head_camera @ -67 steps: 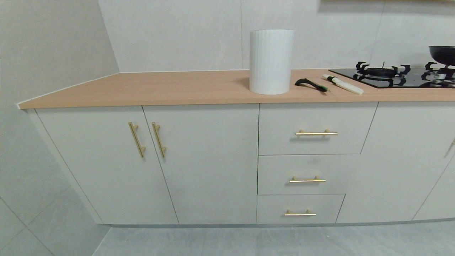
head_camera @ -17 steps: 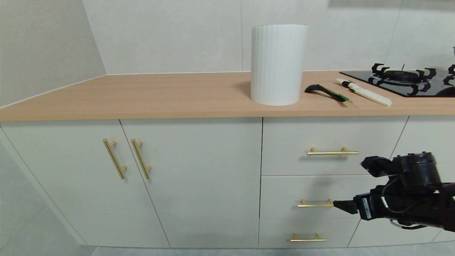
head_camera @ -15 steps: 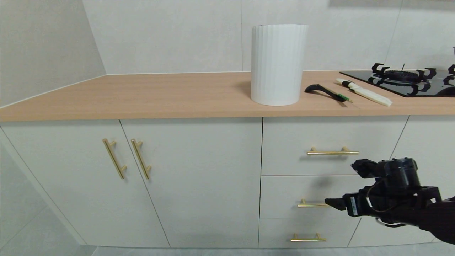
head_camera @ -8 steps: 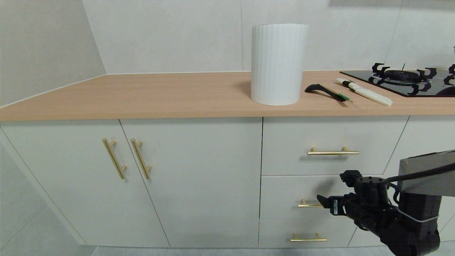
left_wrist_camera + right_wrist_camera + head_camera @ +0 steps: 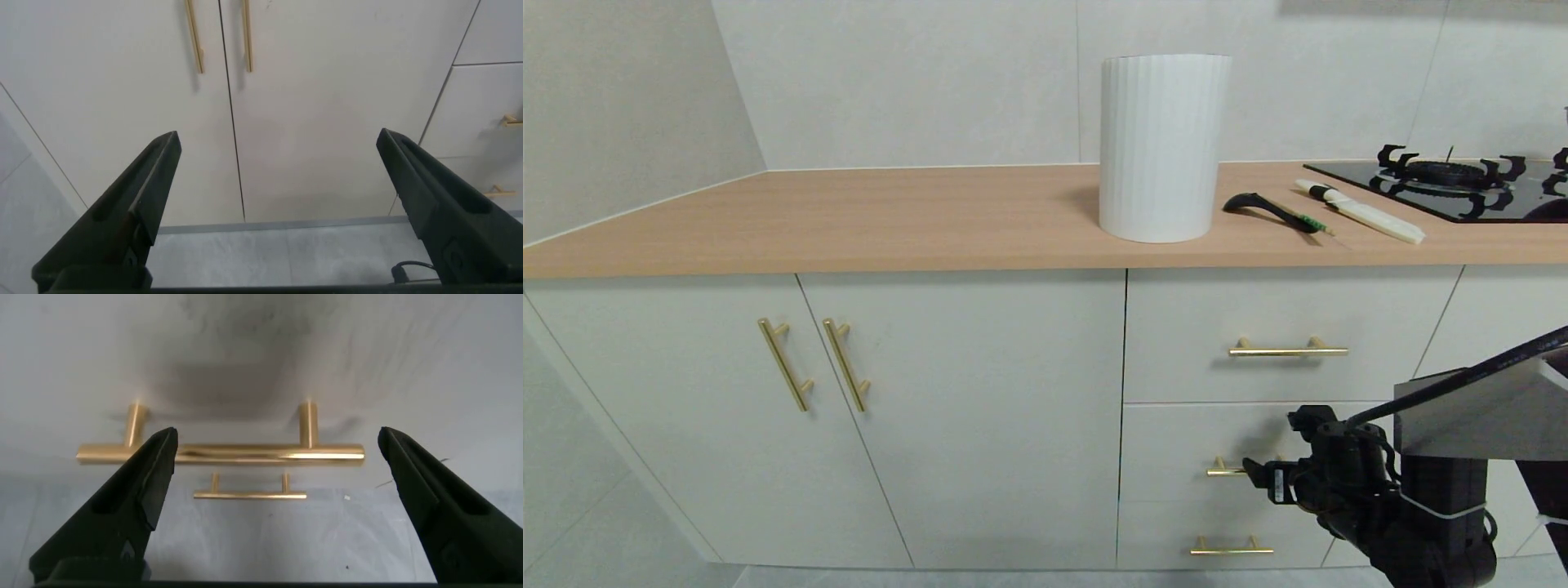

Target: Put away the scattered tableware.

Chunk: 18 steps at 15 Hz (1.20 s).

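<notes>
Where it lies on counter (image 5: 849, 220), black spoon (image 5: 1270, 211) has green-tipped handle.

I see a small black spoon (image 5: 1267, 210) with a green tip lying flat on the worktop (image 5: 849, 216), just right of the tall white pot (image 5: 1162, 147). A long white knife (image 5: 1364, 214) lies slanted beside it, farther right.

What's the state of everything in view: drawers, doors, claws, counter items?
Top drawer, shut.
Middle drawer, shut.
Bottom drawer, shut.
Cupboard doors, both shut.
Right claw, open, facing middle drawer's handle.
Left claw, open, empty.
White canister, upright on counter.
Black spoon, lying flat.
White knife, lying flat.
</notes>
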Available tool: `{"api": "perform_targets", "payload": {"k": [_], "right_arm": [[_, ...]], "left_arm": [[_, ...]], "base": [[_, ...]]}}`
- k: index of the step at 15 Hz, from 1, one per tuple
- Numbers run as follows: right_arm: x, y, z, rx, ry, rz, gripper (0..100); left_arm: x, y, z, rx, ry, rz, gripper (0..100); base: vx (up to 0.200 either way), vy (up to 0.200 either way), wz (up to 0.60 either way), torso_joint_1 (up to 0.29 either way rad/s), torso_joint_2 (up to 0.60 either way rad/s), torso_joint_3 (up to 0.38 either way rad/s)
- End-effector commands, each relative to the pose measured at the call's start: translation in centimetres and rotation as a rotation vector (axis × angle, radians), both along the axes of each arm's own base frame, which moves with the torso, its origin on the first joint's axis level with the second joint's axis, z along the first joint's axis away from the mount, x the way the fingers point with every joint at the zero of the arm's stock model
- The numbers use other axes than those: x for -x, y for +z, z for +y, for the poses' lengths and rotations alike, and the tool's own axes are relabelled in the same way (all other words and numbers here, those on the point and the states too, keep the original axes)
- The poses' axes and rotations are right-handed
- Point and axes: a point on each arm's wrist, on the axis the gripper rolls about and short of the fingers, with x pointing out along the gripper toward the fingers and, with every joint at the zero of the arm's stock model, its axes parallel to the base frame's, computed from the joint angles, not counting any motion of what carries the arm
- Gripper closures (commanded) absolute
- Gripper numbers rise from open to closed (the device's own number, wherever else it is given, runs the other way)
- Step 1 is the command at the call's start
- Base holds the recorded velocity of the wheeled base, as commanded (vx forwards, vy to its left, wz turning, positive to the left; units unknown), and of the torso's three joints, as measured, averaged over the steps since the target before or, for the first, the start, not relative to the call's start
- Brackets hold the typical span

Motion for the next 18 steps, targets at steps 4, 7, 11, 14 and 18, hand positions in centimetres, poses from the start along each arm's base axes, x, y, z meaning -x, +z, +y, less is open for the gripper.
{"api": "perform_targets", "payload": {"k": [4,7,11,14,18], "right_arm": [[-0.6,-1.2,0.1,0.022,-0.024,0.009,0],[-0.3,-2.2,0.0,0.050,-0.012,0.046,0],[0.0,-2.4,-0.1,0.070,-0.004,0.074,0],[0.1,-2.4,-0.1,0.072,-0.003,0.080,0],[0.9,-1.5,-0.3,0.075,-0.001,0.093,0]], "left_arm": [[0.0,0.0,0.0,0.000,-0.001,0.000,0],[0.0,0.0,0.0,0.000,-0.001,0.000,0],[0.0,0.0,0.0,0.000,0.001,0.000,0],[0.0,0.0,0.0,0.000,0.001,0.000,0],[0.0,0.0,0.0,0.000,-0.001,0.000,0]], "base": [[0.000,0.000,0.00,0.000,0.00,0.000],[0.000,0.000,0.00,0.000,0.00,0.000],[0.000,0.000,0.00,0.000,0.00,0.000],[0.000,0.000,0.00,0.000,0.00,0.000],[0.000,0.000,0.00,0.000,0.00,0.000]]}}
